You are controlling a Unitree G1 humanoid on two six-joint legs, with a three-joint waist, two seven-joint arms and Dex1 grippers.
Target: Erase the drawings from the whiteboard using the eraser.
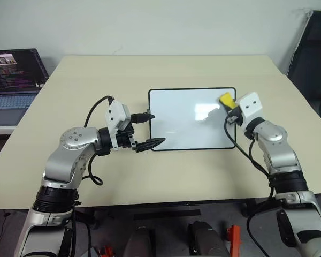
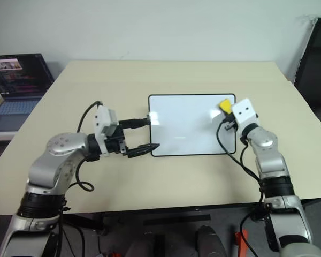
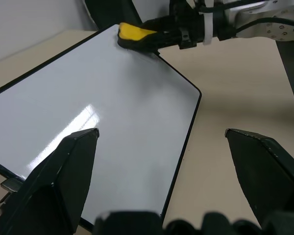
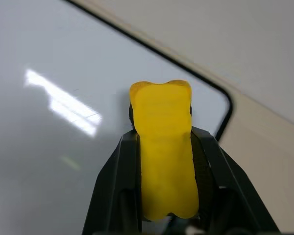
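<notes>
The whiteboard lies flat in the middle of the beige table, its glossy face showing light glare. The drawings are too faint to make out on it. My right gripper is shut on the yellow eraser and holds it against the board's far right corner; up close the eraser sits squeezed between the black fingers just inside the rounded frame corner. My left gripper is open at the board's near left corner, one finger at the left edge and the other by the near edge, nothing between them.
An open laptop stands on a lower surface off the table's left side. A dark flat panel is at the back right. Bare table surrounds the board on every side.
</notes>
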